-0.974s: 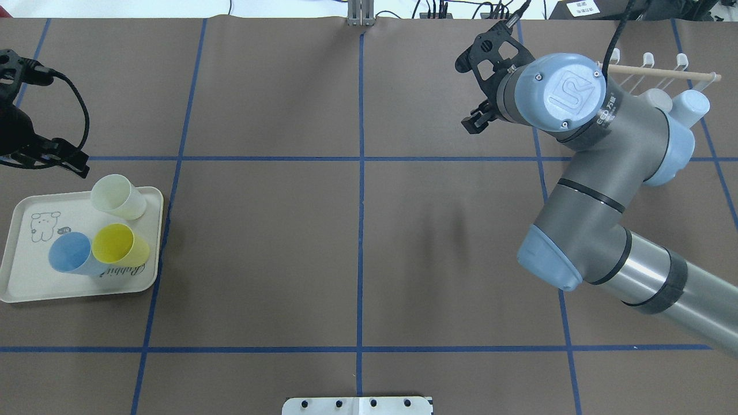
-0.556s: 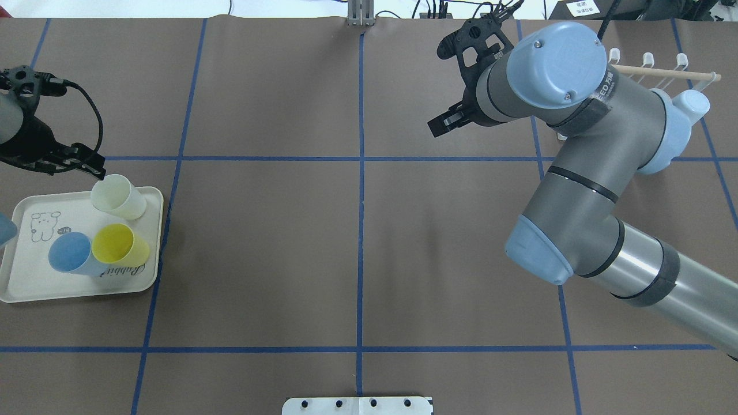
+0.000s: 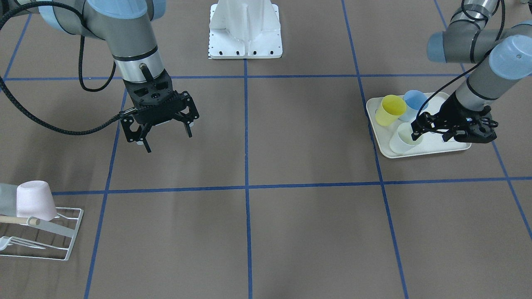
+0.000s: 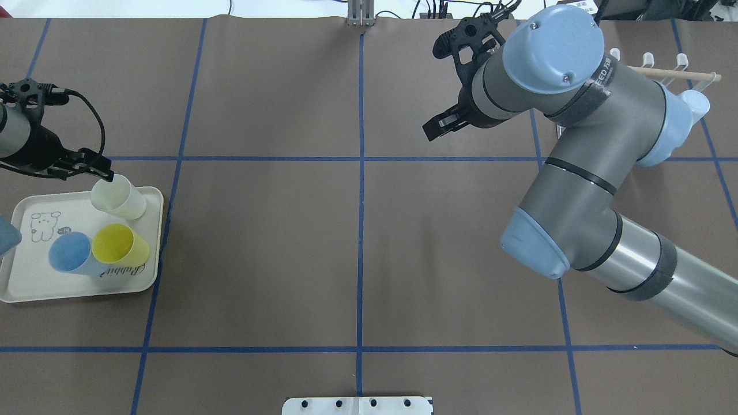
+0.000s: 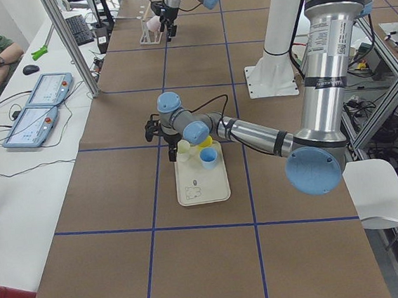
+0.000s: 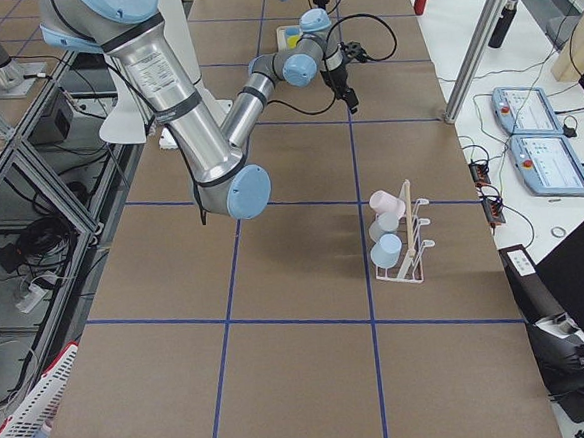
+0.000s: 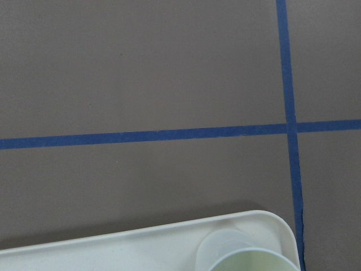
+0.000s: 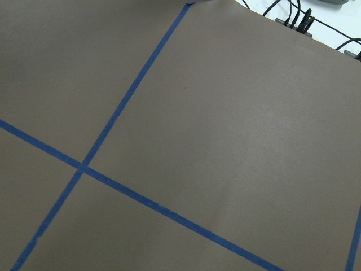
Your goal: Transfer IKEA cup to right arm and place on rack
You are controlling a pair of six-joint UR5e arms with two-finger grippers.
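Only the side view from the robot's right showed the small white wire rack with a wooden dowel [image 6: 416, 258] whole. It carried three cups on its prongs: a pink cup [image 6: 383, 204], a whitish cup [image 6: 378, 229] and a light-blue cup [image 6: 385, 255]. The front-facing view cut the rack off at the pink cup, and overhead the silver-grey right arm [image 4: 582, 173] hid most of it. The right wrist camera took in only the brown worktop [image 8: 237, 124], its blue tape lines and some black cables past the edge. The left wrist camera caught a corner of the cream rabbit-print tray [image 7: 169, 232] and the rim of the pale green translucent plastic cup [image 7: 254, 263].

There were two arms, two pincers and six cups: three on the rack and three standing mouth-up on the tray. The tray held the pale green cup, a yellow plastic cup [image 4: 118, 245] and a blue plastic cup [image 4: 70, 253].

The pale green cup stood at the tray's far corner. The left pincer [image 4: 99, 167] hung just beside its rim, looking spread and gripping nothing. The right pincer [image 3: 168, 142] was spread wide and empty over bare worktop, well apart from the rack.

A second earlier the left pincer had been nearer the worktop's left edge; it had since come in to the cup. The right pincer had swung away from the rack toward the centre line. The tray's cups had not shifted.
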